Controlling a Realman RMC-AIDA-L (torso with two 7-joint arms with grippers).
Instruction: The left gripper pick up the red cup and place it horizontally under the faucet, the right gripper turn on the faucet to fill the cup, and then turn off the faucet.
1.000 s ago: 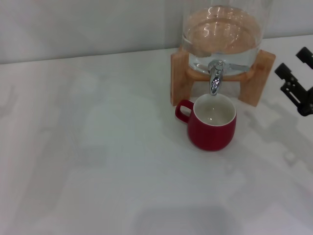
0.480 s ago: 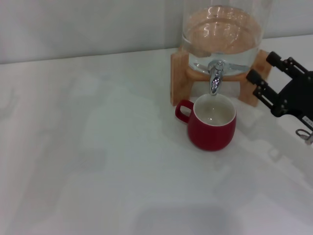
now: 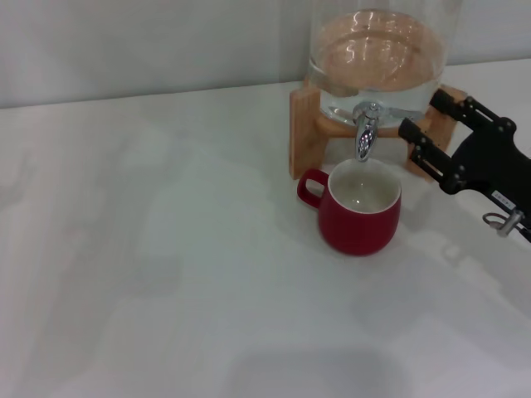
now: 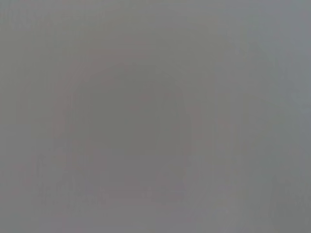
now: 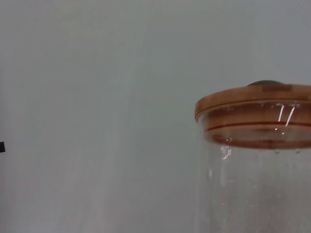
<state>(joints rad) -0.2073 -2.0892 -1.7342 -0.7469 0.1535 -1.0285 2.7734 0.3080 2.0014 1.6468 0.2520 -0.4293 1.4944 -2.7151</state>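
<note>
Two-fingered right end effector [image 3: 425, 114] (spread), empty, near faucet [image 3: 365, 131]

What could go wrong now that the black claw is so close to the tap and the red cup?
The right gripper, open, is just beside the faucet and the wooden stand. Reaching in, a finger could bump the stand or the glass dispenser instead of the small lever. The red cup stands upright right below the spout, unheld, so a low pass might knock it aside and water would spill on the table.
</note>
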